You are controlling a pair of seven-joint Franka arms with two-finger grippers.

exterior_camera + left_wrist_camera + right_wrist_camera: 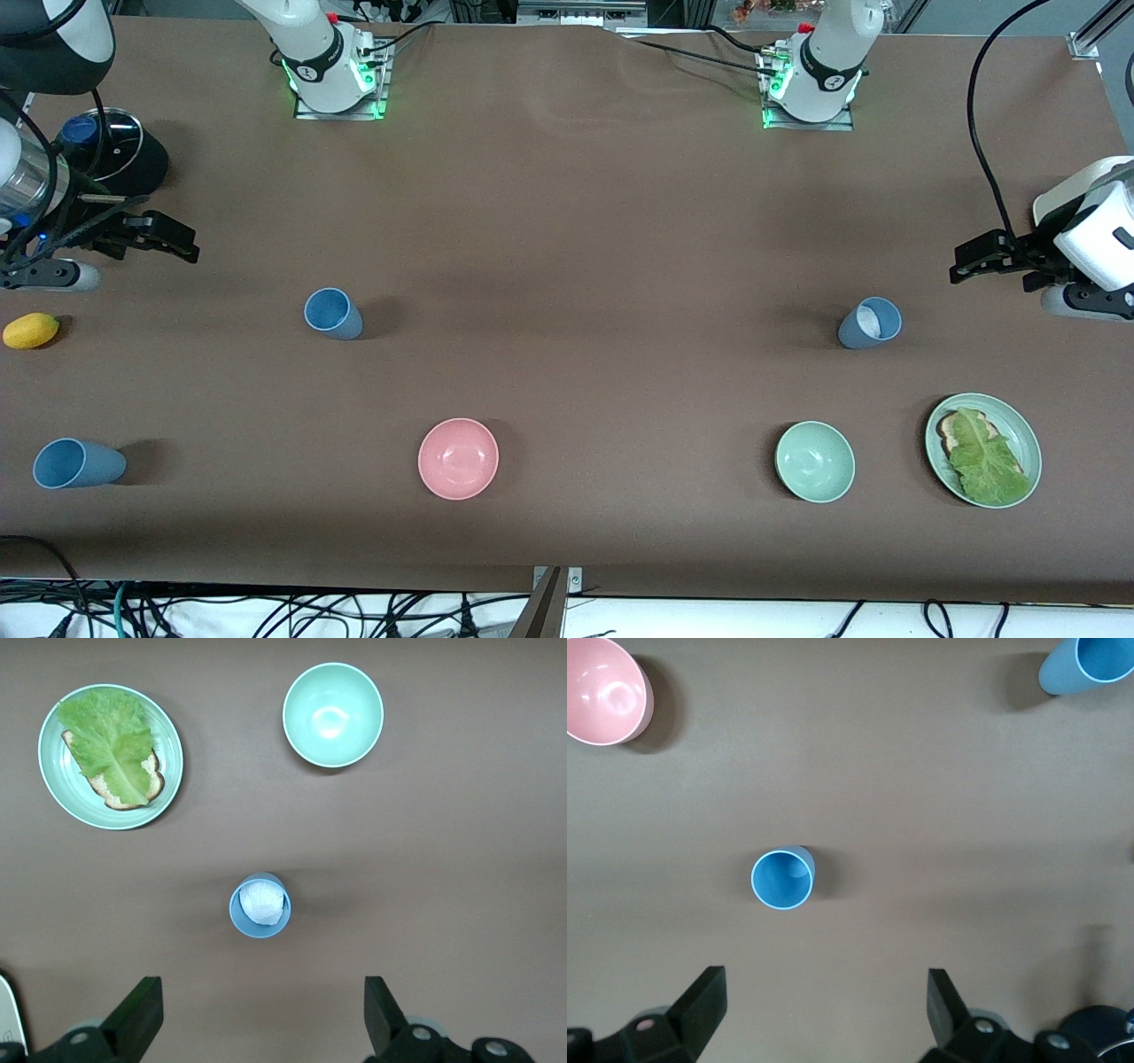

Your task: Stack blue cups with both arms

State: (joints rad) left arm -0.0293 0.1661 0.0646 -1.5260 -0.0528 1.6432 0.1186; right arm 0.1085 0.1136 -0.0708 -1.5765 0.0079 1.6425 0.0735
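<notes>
A medium blue cup (333, 313) stands upright toward the right arm's end of the table; it also shows in the right wrist view (782, 879). A second blue cup (75, 463) stands nearer the front camera at that end, also in the right wrist view (1090, 663). A grey-blue cup (870, 322) with a whitish inside stands toward the left arm's end, also in the left wrist view (260, 905). My right gripper (182, 244) (827, 1010) is open and empty over bare table. My left gripper (961, 266) (261, 1019) is open and empty over bare table.
A pink bowl (458, 458) and a pale green bowl (815, 462) sit near the front edge. A green plate (939, 416) with bread and lettuce is beside the green bowl. A yellow lemon (31, 330) and a black pot with a glass lid (111, 151) are at the right arm's end.
</notes>
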